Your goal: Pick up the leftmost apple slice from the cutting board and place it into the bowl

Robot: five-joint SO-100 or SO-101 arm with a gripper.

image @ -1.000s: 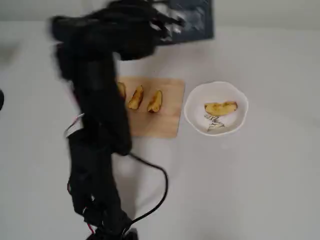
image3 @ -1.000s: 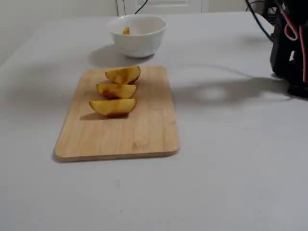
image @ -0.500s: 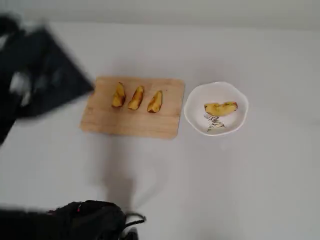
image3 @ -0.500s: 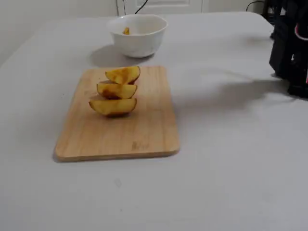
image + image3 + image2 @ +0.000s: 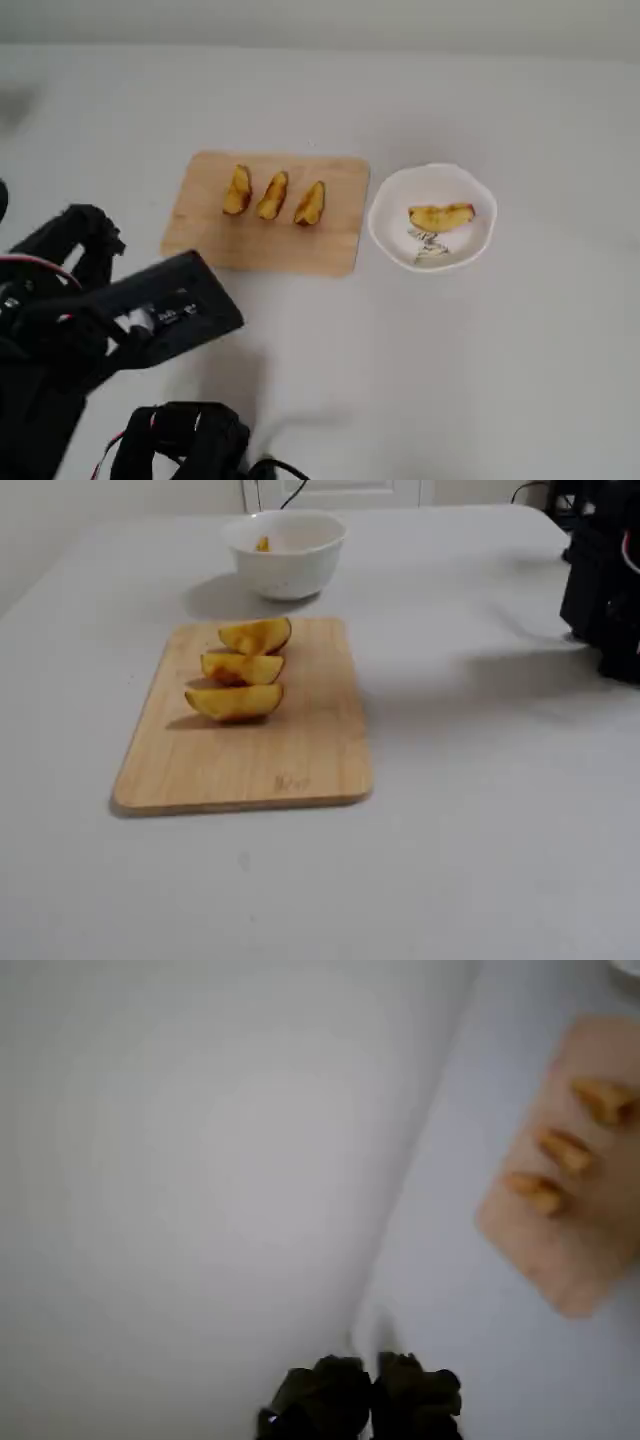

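Arm point(image 5: 150, 315) folded low, well left of the cutting board point(image 5: 265, 240), gripper point(image 5: 372, 1400) clenched, empty

The black arm point(image 5: 110, 320) sits folded low at the near-left of the overhead view. In the wrist view the end effector point(image 5: 372, 1385) pokes in from the bottom edge, its two dark fingertips pressed together with nothing between them. In the fixed view only the arm's dark base point(image 5: 605, 580) shows, at the far right edge.
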